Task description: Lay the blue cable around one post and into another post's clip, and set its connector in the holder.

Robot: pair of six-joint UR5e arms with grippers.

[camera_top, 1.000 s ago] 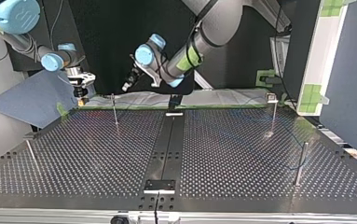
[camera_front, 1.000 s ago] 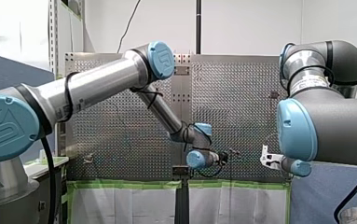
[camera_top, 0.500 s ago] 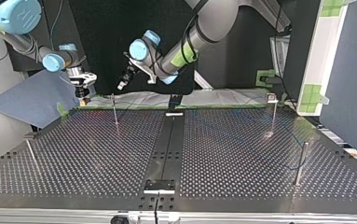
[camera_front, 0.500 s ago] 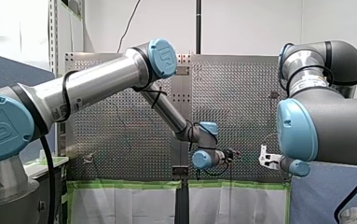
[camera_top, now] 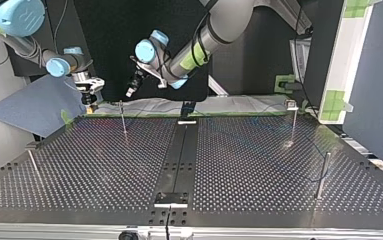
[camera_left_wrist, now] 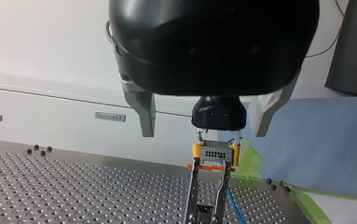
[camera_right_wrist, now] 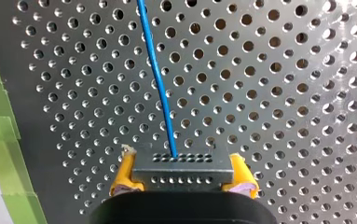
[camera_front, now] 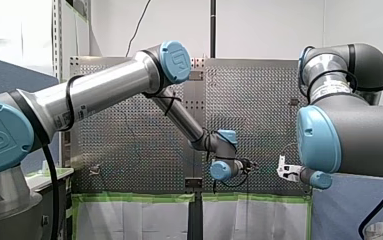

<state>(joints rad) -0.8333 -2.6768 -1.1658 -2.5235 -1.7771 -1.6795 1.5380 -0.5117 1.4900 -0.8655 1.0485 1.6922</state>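
My right gripper (camera_right_wrist: pixel 181 181) has its yellow pads shut on the grey connector (camera_right_wrist: pixel 181 167). The blue cable (camera_right_wrist: pixel 157 79) runs from the connector out over the perforated table (camera_right_wrist: pixel 283 93). In the top view my right gripper (camera_top: pixel 89 98) hangs over the table's far left corner. My left gripper (camera_top: pixel 129 91) hovers open just to its right, above a thin post (camera_top: pixel 123 119). In the left wrist view my left gripper (camera_left_wrist: pixel 203 135) frames the connector (camera_left_wrist: pixel 215 152) between its open metal fingers (camera_left_wrist: pixel 146 114), well short of it. The cable (camera_left_wrist: pixel 231 201) drops behind a two-legged metal upright (camera_left_wrist: pixel 195 196).
More thin posts stand at the top view's far right (camera_top: pixel 293 121), near right (camera_top: pixel 321 176) and near left (camera_top: pixel 33 164). A black strip (camera_top: pixel 179 150) with brackets runs down the table's middle. Green tape (camera_front: pixel 144 198) edges the table. A blue panel (camera_top: pixel 34 107) leans beside my right arm.
My left arm has swung its gripper toward my right gripper, leftward in the top view and rightward in the front view. My right arm and the connector have stayed still.
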